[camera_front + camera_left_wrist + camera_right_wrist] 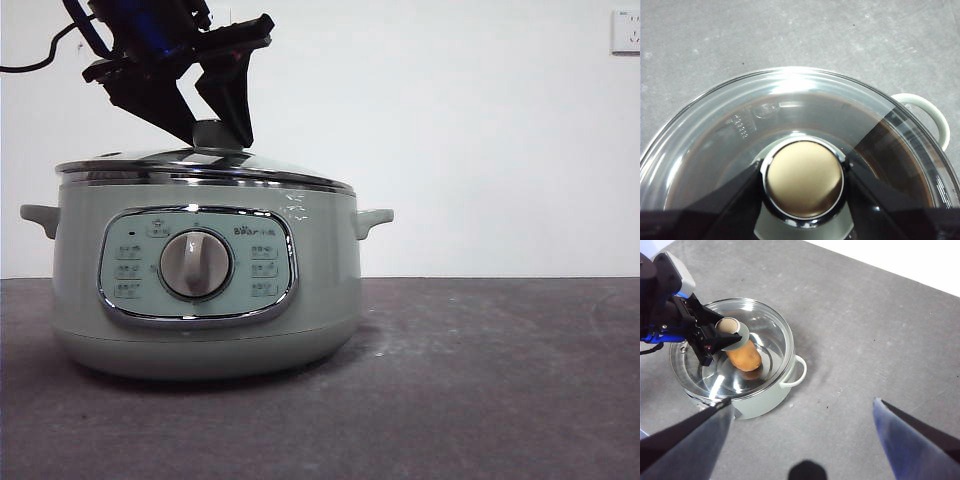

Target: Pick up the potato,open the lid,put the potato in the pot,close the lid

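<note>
The left gripper (218, 128) reaches down steeply from the upper left of the front view, its black fingers (735, 192) set on either side of the lid's knob (803, 178) and touching it. The right gripper (802, 407) hangs high above the desk (880, 340), fingers spread wide, holding nothing.

Glass lid (805, 105), shiny steel rim; table (500, 380) matt, seemingly rough.

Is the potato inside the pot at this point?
Yes. The potato shows through the glass lid resting on the pot.
</note>
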